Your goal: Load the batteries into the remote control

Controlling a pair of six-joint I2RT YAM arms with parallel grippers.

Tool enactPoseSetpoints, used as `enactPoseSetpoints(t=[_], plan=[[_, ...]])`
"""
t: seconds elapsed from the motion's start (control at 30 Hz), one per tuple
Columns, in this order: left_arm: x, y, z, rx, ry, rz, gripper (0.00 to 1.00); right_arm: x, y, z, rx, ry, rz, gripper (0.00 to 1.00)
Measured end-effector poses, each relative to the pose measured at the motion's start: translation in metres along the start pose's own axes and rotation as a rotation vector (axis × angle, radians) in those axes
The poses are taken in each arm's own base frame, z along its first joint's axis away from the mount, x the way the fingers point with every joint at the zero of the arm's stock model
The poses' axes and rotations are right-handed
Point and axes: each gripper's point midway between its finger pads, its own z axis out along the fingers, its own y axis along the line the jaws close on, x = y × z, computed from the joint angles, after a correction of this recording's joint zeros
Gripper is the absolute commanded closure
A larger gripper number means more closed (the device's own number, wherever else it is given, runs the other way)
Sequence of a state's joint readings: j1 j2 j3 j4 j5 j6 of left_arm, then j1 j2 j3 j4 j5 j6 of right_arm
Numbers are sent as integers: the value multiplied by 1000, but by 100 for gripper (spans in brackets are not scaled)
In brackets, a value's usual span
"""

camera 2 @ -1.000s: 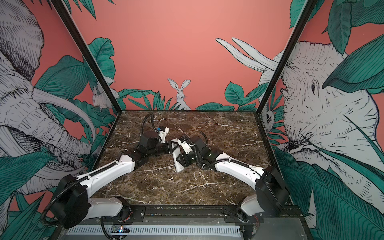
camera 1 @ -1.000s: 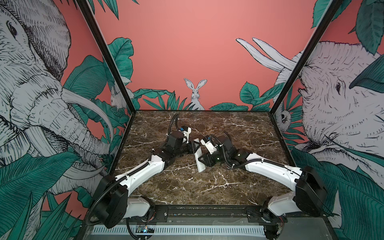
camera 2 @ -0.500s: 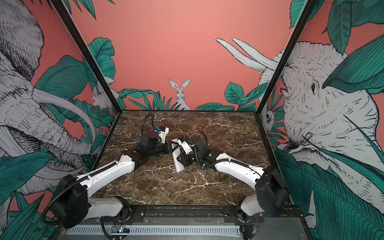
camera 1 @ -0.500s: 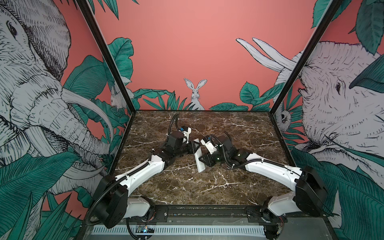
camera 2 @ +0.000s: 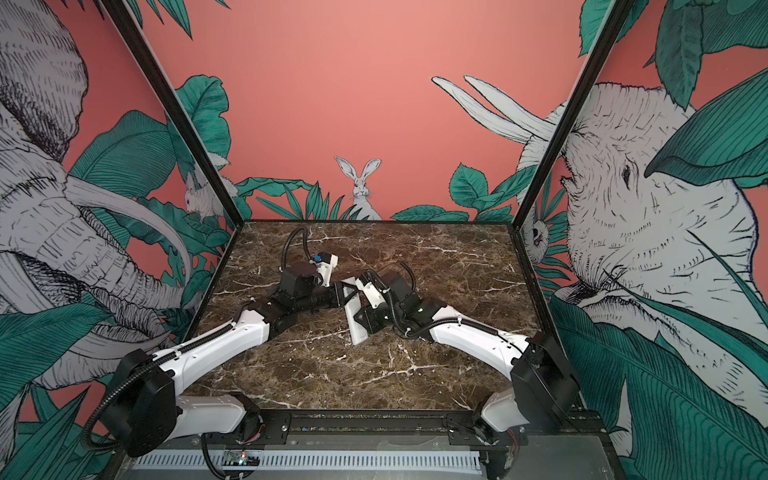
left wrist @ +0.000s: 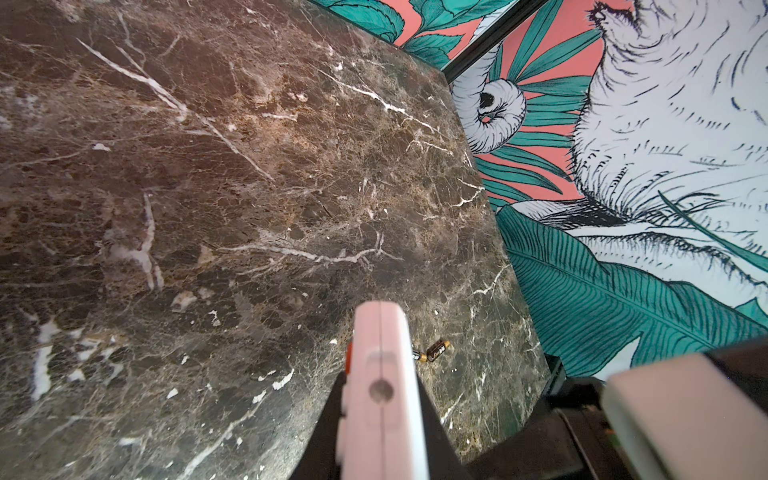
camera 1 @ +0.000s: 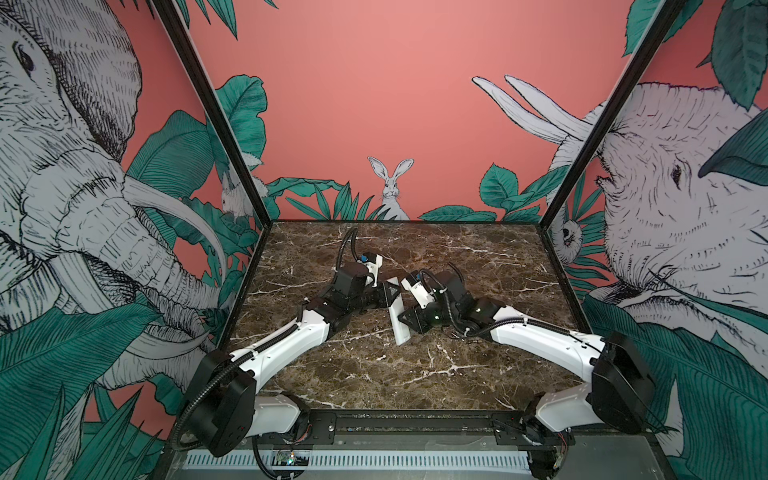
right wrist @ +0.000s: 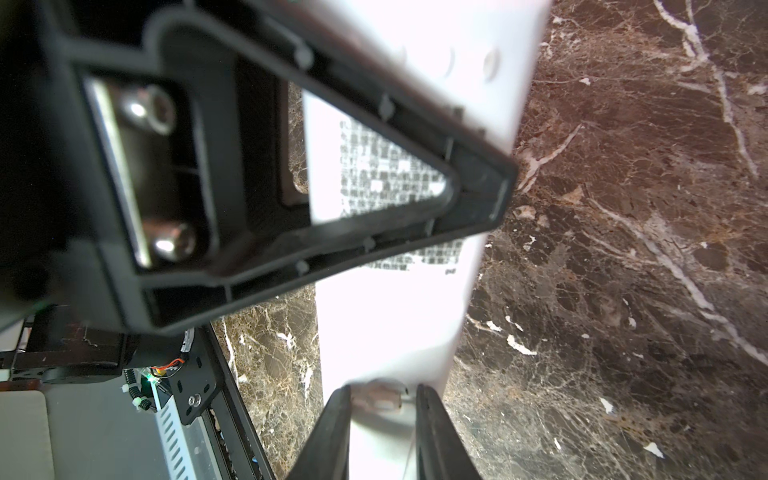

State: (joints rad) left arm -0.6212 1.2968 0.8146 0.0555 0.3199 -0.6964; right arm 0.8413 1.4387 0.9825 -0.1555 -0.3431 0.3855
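The left claw (camera 1: 388, 293) pinches the remote control (camera 1: 400, 330) and holds it tilted at mid bench (camera 1: 415, 374). The right claw (right wrist: 380, 392) is at its back; I cannot tell its grip. The batteries (left wrist: 436, 350) lie on the bench.

The left arm (camera 1: 291, 343) and right arm (camera 1: 540, 336) stretch inward, wrists turned toward each other. The left gripper (camera 1: 390, 294) clamps its fingers (right wrist: 478, 183) on the remote control (camera 1: 401, 332). Just beside them, the right gripper (camera 1: 409, 320) holds its fingers (right wrist: 328, 432) slightly apart; whether they pinch anything is unclear.
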Motion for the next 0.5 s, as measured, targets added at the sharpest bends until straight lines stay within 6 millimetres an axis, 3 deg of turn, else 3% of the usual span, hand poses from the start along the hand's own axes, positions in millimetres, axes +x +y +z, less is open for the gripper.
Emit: enactPoseSetpoints(t=[0.5], plan=[[0, 2, 0, -10, -6, 1, 100, 0, 1, -6, 5, -10, -3, 74]])
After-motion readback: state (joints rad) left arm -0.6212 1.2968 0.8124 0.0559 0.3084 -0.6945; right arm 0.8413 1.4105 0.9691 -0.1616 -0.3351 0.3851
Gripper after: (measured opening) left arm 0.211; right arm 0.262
